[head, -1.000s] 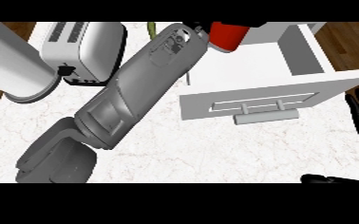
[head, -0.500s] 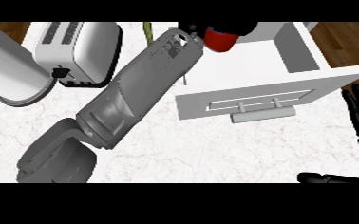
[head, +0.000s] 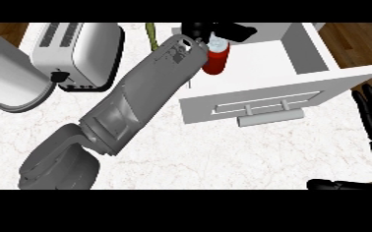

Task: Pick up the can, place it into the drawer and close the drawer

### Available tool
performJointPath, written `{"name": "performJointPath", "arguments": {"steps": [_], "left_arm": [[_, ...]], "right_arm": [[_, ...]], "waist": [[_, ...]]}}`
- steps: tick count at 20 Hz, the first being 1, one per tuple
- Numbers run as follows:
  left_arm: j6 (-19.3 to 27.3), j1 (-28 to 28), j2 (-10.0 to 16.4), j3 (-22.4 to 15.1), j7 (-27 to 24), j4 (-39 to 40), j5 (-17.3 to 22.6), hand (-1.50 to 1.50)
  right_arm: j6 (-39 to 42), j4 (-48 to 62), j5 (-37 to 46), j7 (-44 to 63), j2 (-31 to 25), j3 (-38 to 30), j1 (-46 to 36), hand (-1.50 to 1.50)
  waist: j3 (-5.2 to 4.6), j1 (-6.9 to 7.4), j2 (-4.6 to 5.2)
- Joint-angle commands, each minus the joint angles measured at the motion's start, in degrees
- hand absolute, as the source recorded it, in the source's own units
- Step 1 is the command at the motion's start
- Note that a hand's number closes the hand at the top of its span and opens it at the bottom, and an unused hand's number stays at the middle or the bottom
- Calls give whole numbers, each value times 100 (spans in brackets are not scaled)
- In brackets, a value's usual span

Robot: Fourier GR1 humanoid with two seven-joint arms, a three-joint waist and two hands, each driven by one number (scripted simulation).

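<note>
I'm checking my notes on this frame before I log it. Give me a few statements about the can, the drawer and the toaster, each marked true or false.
1. The drawer stands open. True.
2. The can is blue. False: its body is red, with a silvery top.
3. The left robot hand is curled round the can's top. True.
4. The toaster stands to the right of the drawer. False: it is at the view's left, across the forearm from the drawer.
</note>
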Motion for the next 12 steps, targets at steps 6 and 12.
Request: {"name": "performJointPath", "arguments": {"steps": [6,12], "left_arm": [[240,83,-2,20,-113,-90,404,-150],[158,-60,-2,169,-290,-75,674,-150]], "right_arm": [[-18,-552,675,-206,-246,61,91,-150],[199,-592,1225,-739,-566,136,198,-150]], "waist": [[-9,21,-20],[-2,32,-8]]}}
